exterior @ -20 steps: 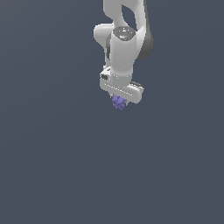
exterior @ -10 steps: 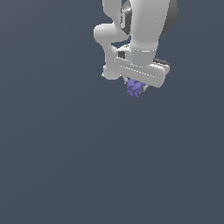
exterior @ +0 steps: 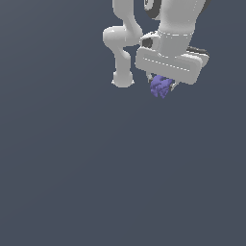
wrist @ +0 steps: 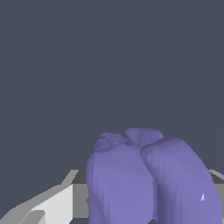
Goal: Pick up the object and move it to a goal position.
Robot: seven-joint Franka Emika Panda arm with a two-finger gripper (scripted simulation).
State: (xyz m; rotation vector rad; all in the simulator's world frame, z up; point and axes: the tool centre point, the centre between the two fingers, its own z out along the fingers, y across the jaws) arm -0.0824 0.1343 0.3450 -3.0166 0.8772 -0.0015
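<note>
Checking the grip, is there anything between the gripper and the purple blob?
Nothing: in the exterior view the gripper is shut on the purple blob, no gap or other thing between them.

A single flat dark slate-grey surface point(exterior: 96, 182) is seen filling the exterior view from edge to edge. No edge, seam, texture or marking is shown on it. The same plain grey point(wrist: 87, 65) is seen in the wrist view. Whether it is a floor or a tabletop cannot be told. Nothing is seen resting directly on it, from 12 o'clock round to 6 o'clock.
</note>
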